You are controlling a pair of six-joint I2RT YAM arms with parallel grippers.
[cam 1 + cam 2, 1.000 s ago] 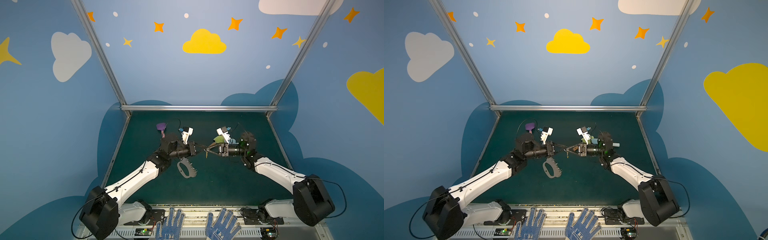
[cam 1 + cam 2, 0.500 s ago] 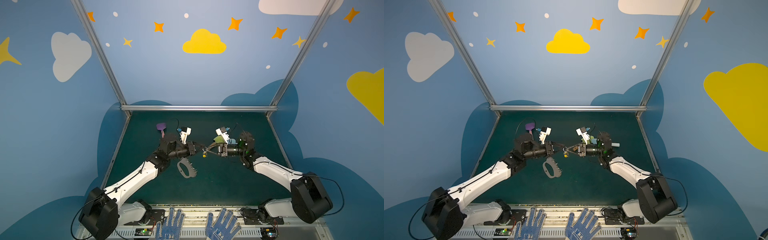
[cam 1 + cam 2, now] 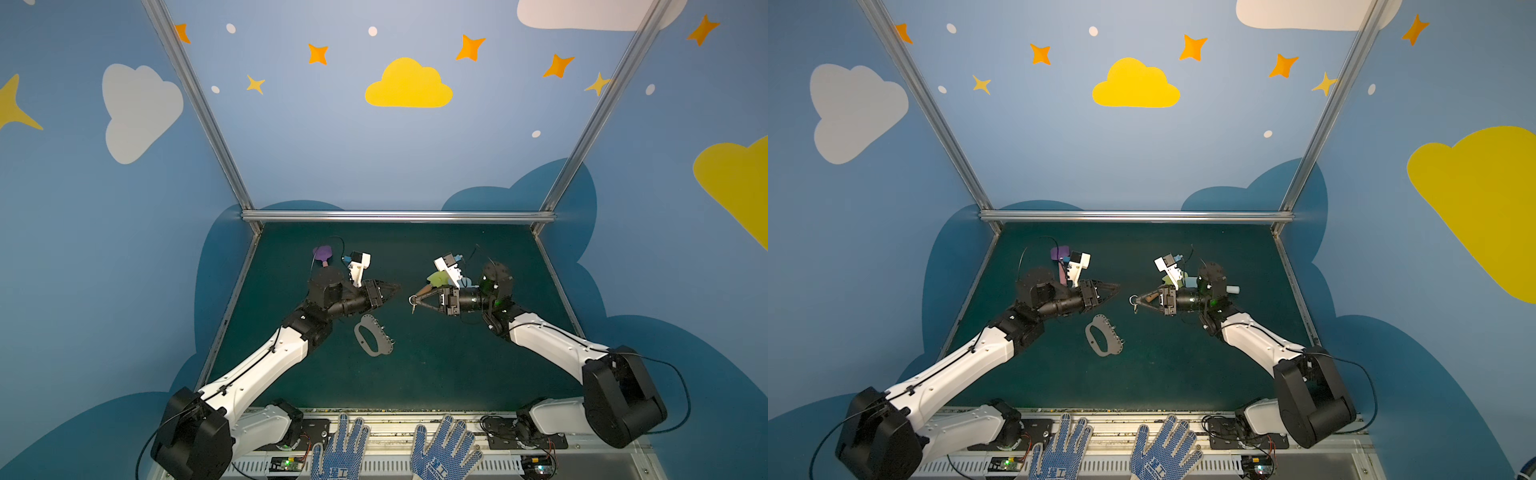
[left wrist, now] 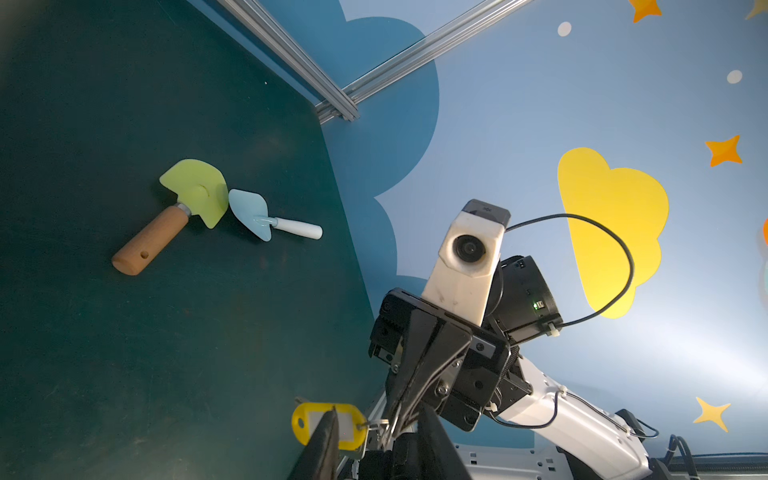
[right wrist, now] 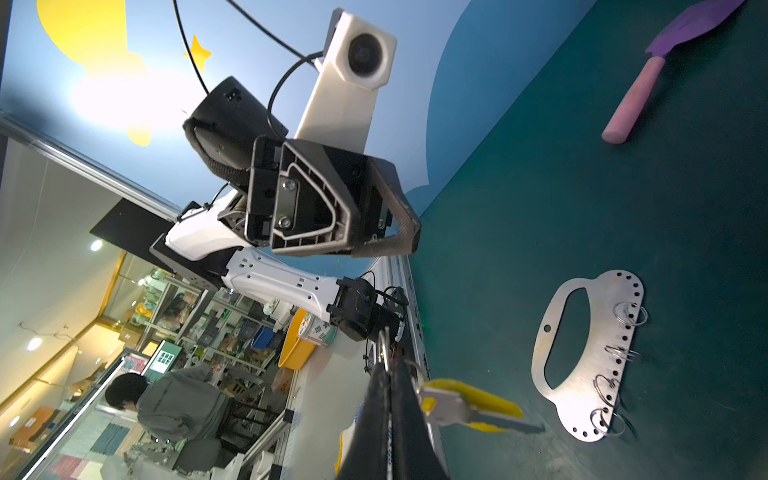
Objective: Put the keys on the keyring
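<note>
The keys (image 5: 461,409), a silver key and a yellow tag on a small ring, hang from my right gripper (image 5: 388,390), which is shut on that ring. In both top views the bunch (image 3: 412,308) dangles above the mat's middle under the right gripper (image 3: 415,299). My left gripper (image 3: 395,286) stands just left of it, a small gap apart, open and holding nothing. In the left wrist view the yellow tag (image 4: 309,417) shows behind one of the left fingers (image 4: 328,440). The keyring (image 3: 374,337), a flat grey oval plate with small rings, lies on the mat below the left gripper.
A yellow-green toy shovel (image 4: 195,193) with an orange handle and a small light-blue shovel (image 4: 253,212) lie behind the right arm. A purple shovel (image 5: 681,29) with a pink handle lies behind the left arm. Two blue-dotted gloves (image 3: 340,449) rest at the front rail.
The right gripper has shut on the bunch's ring. The left gripper has opened, let go of the keys and drawn back to the left.
</note>
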